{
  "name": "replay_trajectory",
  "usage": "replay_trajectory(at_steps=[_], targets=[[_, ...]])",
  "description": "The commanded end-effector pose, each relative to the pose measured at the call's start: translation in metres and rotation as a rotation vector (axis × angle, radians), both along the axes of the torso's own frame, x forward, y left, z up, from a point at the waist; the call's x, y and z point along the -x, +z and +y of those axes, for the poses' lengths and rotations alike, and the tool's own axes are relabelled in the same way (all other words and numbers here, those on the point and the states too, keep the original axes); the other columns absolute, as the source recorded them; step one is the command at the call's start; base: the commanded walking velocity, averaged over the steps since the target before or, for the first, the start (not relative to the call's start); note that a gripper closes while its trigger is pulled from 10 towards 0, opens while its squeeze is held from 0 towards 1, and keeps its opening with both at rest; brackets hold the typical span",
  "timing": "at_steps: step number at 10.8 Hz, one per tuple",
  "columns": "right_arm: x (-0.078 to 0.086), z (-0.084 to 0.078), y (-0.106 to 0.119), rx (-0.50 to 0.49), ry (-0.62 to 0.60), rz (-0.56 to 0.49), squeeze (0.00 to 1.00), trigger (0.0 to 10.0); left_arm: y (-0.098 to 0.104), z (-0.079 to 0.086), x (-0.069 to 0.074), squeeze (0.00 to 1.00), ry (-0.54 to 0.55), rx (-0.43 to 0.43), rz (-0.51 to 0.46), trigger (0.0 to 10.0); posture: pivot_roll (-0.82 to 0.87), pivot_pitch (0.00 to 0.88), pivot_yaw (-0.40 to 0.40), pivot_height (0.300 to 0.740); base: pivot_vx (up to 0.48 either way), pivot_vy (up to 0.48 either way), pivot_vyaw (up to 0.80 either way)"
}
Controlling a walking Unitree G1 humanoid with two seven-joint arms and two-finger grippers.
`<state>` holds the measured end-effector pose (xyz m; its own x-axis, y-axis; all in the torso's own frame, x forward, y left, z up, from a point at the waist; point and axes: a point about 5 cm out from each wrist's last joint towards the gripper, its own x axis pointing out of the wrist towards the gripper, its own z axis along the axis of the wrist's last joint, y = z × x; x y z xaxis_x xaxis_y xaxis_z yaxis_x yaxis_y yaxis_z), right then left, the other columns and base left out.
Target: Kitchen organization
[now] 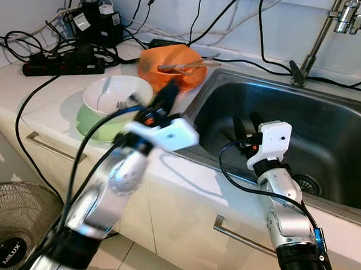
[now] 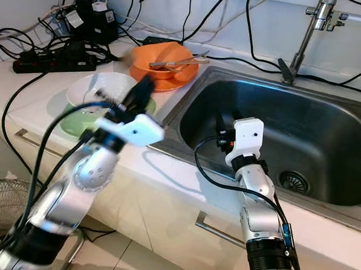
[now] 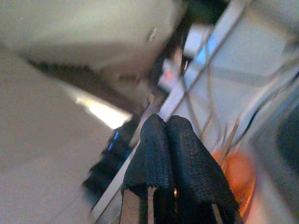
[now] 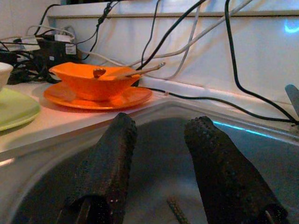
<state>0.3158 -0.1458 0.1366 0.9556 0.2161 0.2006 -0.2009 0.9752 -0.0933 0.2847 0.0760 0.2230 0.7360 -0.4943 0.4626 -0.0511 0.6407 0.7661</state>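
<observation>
Left end effector [image 1: 165,97] pressed closed, empty, between white bowl [image 1: 114,97] and orange bowl [image 1: 172,67] on bench [image 1: 25,96]. Right end effector [image 4: 161,154] spread, empty, above sink [image 1: 326,127]. Orange bowl probably next, at 12 o'clock: part fingers before reaching.

Left claw [image 3: 170,140] seemingly closed, right claw [image 4: 159,154] spread
</observation>
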Motion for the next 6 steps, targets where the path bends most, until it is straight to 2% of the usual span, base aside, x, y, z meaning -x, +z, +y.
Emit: replay_trajectory(at_steps=[1, 2, 3, 4, 6], targets=[[0.001, 0.0, -0.014, -0.006, -0.012, 0.058, 0.0, 10.0, 0.007, -0.015, 0.005, 0.0, -0.137, 0.011, 0.017, 10.0, 0.08, 0.0, 0.076, 0.74, 0.0, 0.0, 0.0], [0.001, 0.0, -0.014, -0.002, -0.015, 0.056, 0.0, 10.0, 0.005, -0.021, 0.006, 0.0, -0.19, 0.014, 0.058, 10.0, 0.08, 0.0, 0.077, 0.74, 0.0, 0.0, 0.0], [0.001, -0.001, -0.012, 0.018, -0.027, 0.037, 0.0, 10.0, -0.001, -0.031, 0.005, 0.0, -0.307, 0.158, 0.213, 10.0, 0.07, 0.0, 0.083, 0.74, 0.0, 0.0, 0.0], [0.001, -0.001, -0.011, 0.034, -0.031, 0.023, 0.0, 10.0, -0.002, -0.033, 0.004, 0.0, -0.35, 0.221, 0.261, 10.0, 0.06, 0.0, 0.086, 0.74, 0.0, 0.0, 0.0], [0.002, -0.001, -0.009, 0.065, -0.029, -0.003, 0.0, 10.0, 0.009, -0.041, 0.004, 0.0, -0.464, 0.362, 0.35, 10.0, 0.06, 0.0, 0.088, 0.74, 0.0, 0.0, 0.0]])
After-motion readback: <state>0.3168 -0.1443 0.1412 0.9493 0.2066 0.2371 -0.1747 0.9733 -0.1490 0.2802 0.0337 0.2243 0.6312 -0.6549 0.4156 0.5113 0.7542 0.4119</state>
